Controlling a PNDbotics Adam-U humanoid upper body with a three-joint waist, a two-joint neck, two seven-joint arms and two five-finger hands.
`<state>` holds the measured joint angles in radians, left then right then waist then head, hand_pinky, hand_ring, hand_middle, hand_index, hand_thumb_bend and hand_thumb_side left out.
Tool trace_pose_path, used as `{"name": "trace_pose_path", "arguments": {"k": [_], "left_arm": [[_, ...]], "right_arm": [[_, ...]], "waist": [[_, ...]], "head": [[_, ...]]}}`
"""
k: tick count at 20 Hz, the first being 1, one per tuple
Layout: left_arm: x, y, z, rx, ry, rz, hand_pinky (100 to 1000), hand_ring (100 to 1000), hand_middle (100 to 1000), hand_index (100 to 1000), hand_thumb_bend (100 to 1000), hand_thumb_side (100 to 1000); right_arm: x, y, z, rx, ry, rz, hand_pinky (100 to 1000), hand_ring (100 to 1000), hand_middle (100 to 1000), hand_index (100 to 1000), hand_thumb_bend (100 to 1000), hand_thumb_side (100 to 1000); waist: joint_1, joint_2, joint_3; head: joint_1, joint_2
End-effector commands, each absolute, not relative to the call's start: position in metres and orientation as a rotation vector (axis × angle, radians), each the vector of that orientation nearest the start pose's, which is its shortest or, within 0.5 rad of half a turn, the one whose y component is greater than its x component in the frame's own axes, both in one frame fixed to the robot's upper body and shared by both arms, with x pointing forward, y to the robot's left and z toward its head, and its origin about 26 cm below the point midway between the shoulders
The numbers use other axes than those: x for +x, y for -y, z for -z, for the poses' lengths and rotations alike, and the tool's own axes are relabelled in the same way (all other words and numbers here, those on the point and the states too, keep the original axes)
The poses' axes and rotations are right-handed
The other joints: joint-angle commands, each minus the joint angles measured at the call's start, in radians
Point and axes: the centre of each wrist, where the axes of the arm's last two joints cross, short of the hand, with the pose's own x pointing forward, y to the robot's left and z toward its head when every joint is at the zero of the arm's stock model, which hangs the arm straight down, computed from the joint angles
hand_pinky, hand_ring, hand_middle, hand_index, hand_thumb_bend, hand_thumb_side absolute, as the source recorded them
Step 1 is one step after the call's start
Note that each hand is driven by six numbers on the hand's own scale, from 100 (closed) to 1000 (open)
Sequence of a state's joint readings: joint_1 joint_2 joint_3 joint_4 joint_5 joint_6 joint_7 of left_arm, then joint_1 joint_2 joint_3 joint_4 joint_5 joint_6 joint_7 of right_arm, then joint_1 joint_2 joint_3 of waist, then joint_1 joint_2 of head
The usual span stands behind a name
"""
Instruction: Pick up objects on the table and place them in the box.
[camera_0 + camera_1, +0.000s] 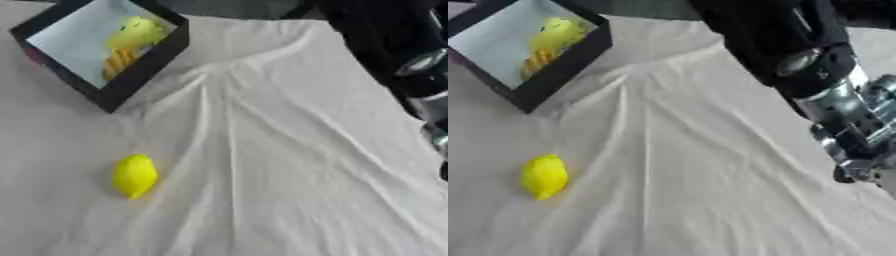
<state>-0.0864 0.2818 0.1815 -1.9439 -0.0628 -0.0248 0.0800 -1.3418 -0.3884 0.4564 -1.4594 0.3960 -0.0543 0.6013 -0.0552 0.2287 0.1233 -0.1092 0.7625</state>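
One lemon (134, 175) left on near-left cloth (289, 165), awaiting pickup. Box (140, 67) far left holds yellow fruit. Right arm (824, 95) enters far right; hand state cannot tell.

A yellow lemon (134, 175) lies on the cloth, well apart from the black box (144, 62).

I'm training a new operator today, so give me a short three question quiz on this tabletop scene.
1. True or false: the yellow lemon-shaped fruit on the white cloth touches the black-walled box.
2. Where in the view does the box sit? A upper left, B lower right, C centre.
3. Fill in: inside the box lie a yellow fruit and a ____ ridged item.

Key: 1 false, it lies apart. 2 A. 3 orange.
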Motion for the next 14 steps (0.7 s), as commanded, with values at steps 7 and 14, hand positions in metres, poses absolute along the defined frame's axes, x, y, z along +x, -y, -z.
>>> {"name": "trace_pose_path", "arguments": {"k": [7, 14], "left_arm": [[0.277, -0.326, -0.193, 0.652, 2.025, 1.381, 841, 802, 801, 839, 100, 680], [0.284, -0.317, -0.221, 0.457, 1.949, 1.803, 847, 809, 827, 866, 100, 730]], "right_arm": [[0.367, 0.115, -0.404, 0.715, -2.653, 2.101, 867, 806, 748, 843, 272, 100], [0.376, 0.13, -0.393, 0.717, -2.815, 2.039, 877, 817, 767, 859, 100, 100]], "waist": [[0.039, -0.029, -0.004], [0.048, -0.037, -0.011]], "head": [[0.02, 0.007], [0.024, 0.007]]}}
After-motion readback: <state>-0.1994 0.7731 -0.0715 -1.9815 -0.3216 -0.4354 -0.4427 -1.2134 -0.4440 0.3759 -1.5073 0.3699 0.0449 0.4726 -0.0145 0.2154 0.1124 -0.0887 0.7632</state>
